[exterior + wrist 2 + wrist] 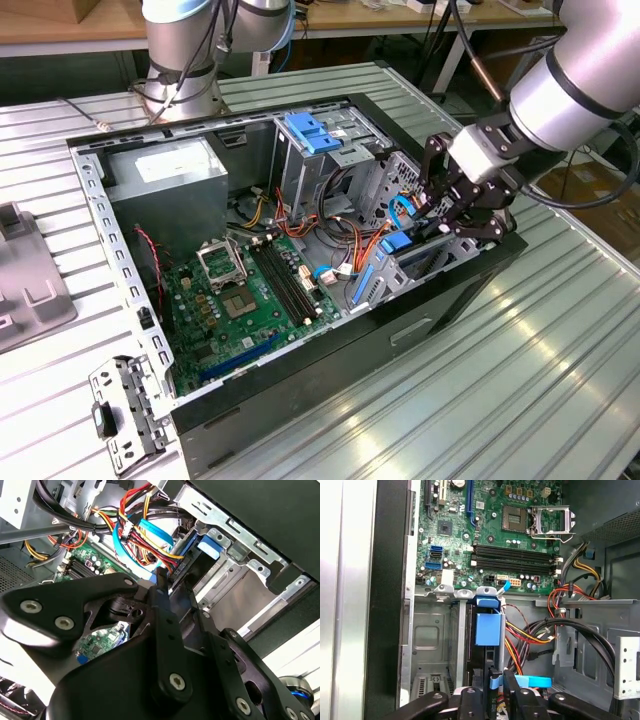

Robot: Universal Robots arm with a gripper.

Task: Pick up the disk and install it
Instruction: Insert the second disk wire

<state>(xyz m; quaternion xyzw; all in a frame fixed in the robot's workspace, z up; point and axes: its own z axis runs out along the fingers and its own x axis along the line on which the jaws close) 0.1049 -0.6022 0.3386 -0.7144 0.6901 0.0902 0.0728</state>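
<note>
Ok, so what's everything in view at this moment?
case: one, black, open, on the table
table: one, silver, ribbed
motherboard: one, green, on the case floor
power supply: one, grey, in a case corner
latch: one, blue, atop the cage
cables: several, red, orange, yellow, black, beside the disk
bracket: one, silver, on the table outside the case
disk: one, blue rail showing, edge-on in the bay
gripper: one, black, at the disk's end
arm: one, silver, over the case's edge
</note>
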